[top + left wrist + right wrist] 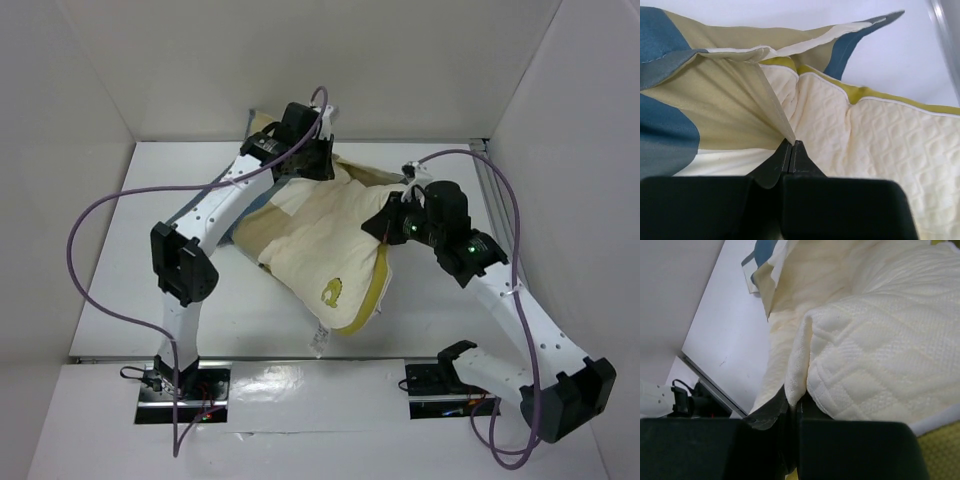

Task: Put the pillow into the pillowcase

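Left gripper [791, 147]: you have its fingers pressed together on a thin flap of the large blue, tan and cream checked fabric pillowcase [715, 100], right at the case's mouth.
Right gripper [792, 400]: you have it clamped shut too, pinching a raised fold of the soft cream-yellow quilted rectangular pillow [880, 340] on the pillow's right side.
Pillowcase contents: the pillow's far, yellow-piped edge sits just under the lifted flap at the opening. You cannot tell how deep it reaches. Most of the pillow lies outside the case.
Pillow position: it rests mid-way across the white table [250, 320], between your two arms and on top of the case's lower layer.
Pillow direction: the corner with the small yellow emblem [330, 291] and the white tag [320, 340] points toward the arm bases, and the opposite end points toward the far wall. The long axis looks roughly near-to-far, though the cloth is rumpled.
Count: one pillow, one pillowcase, two grippers, both holding cloth.
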`<state>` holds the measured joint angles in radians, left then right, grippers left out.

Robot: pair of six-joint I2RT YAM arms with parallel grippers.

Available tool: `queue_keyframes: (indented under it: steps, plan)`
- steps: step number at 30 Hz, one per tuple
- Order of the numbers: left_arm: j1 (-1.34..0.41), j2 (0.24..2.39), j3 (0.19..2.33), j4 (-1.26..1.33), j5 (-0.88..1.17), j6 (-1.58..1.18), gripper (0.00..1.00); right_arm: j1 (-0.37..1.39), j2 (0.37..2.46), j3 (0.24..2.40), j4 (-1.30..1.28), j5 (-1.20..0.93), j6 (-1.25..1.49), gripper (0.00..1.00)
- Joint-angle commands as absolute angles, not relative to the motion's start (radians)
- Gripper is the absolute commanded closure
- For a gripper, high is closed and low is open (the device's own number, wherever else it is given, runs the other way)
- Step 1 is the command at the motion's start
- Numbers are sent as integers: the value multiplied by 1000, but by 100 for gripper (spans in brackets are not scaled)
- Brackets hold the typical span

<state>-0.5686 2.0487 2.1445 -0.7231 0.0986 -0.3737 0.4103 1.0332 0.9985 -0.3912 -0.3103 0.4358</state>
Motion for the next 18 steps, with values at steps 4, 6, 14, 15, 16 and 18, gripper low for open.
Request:
queue_keyframes:
  steps: [4, 6, 14, 15, 16, 18]
  plan:
    - [-612, 2219, 2325, -805, 180, -459, 100, 469, 1048, 901, -312, -374, 428, 100]
    - [-612, 2276, 2374, -845, 154, -459, 98, 497, 1048, 873, -302, -385, 439, 100]
    - [-612, 2188, 2258, -845, 66, -468, 27, 676, 1026, 822, -189, -410, 508, 100]
    - [-612, 2166, 2234, -845, 57, -459, 24, 676, 1038, 833, -189, -400, 508, 100]
    - [-612, 2146, 2223, -856, 45, -459, 24, 686, 1070, 847, -210, -400, 496, 98]
    - [-612, 2094, 2203, -876, 19, -459, 24, 696, 1123, 885, -366, -361, 447, 35]
